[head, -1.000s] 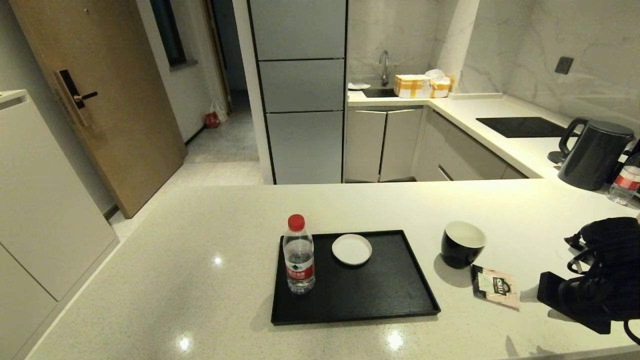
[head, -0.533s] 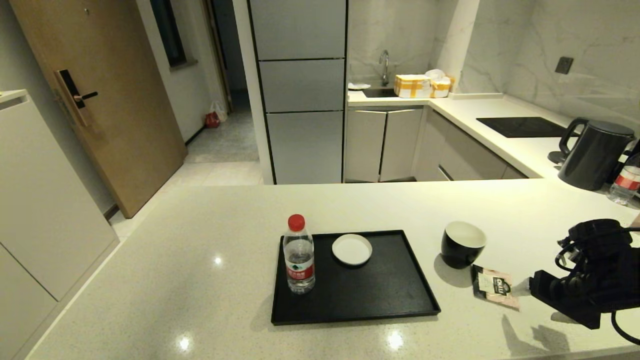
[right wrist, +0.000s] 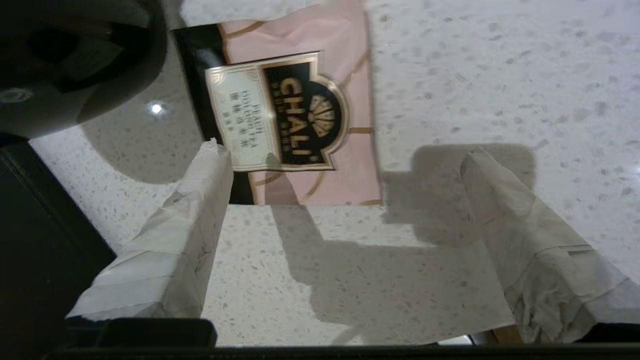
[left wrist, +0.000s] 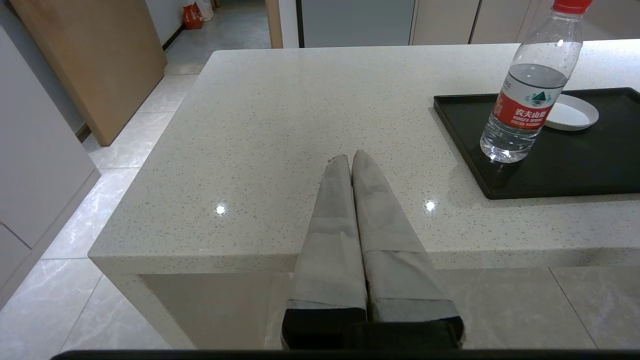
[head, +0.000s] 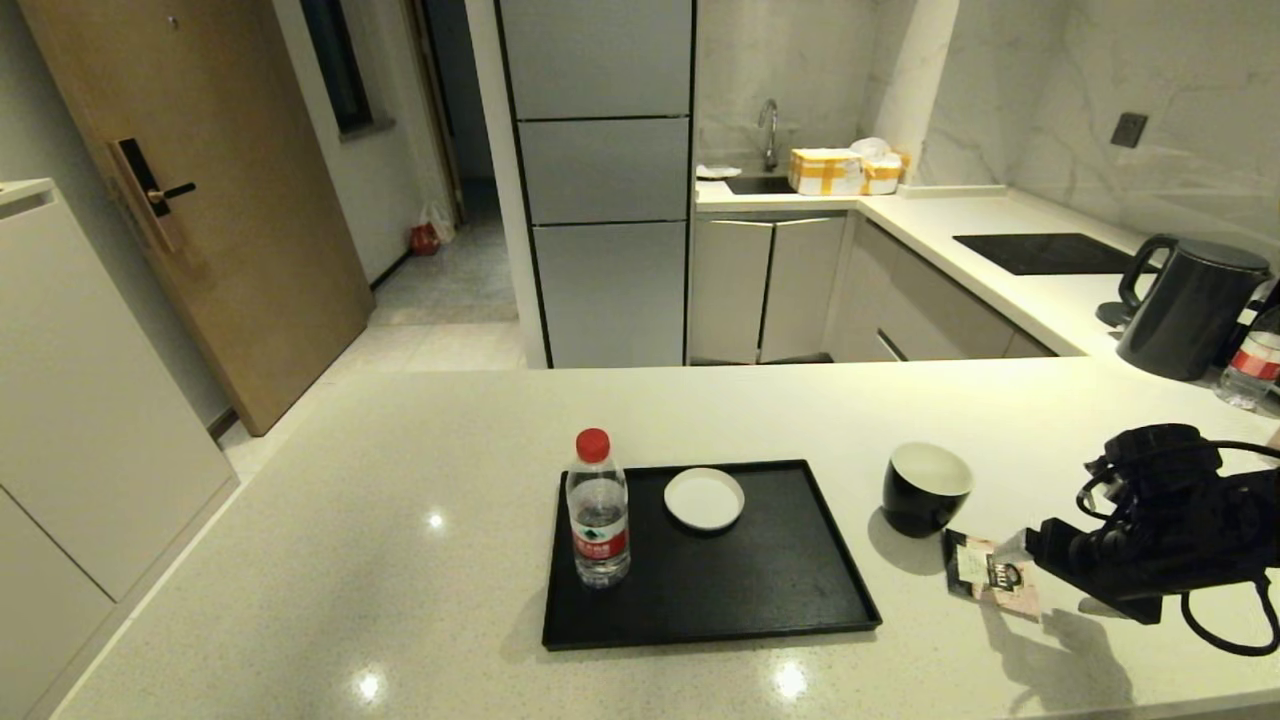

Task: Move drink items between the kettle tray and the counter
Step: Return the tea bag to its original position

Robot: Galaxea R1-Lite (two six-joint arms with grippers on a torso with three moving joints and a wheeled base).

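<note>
The pink-and-black tea sachet point(head: 990, 576) lies flat on the cream counter point(head: 400, 520), just right of the kettle tray point(head: 760, 600). Beside it stands the black cup point(head: 925, 488), upright with its white inside showing. My right gripper point(head: 1026, 560) is open and low over the sachet's right edge. In the right wrist view the sachet point(right wrist: 300, 115) lies just ahead of the spread fingertips point(right wrist: 216, 160), with the right gripper point(right wrist: 345, 160) holding nothing. The left gripper point(left wrist: 350, 159) is shut and empty at the counter's near left edge.
A water bottle point(head: 598, 510) and a white saucer point(head: 704, 497) stand on the tray. A dark kettle point(head: 1190, 305) and a second bottle point(head: 1252, 365) are at the far right. The hob panel point(head: 1045, 253) lies behind, on the side counter.
My right gripper has moved left along the counter and now reaches the sachet's right edge. Cup, sachet and tray items have not moved.
</note>
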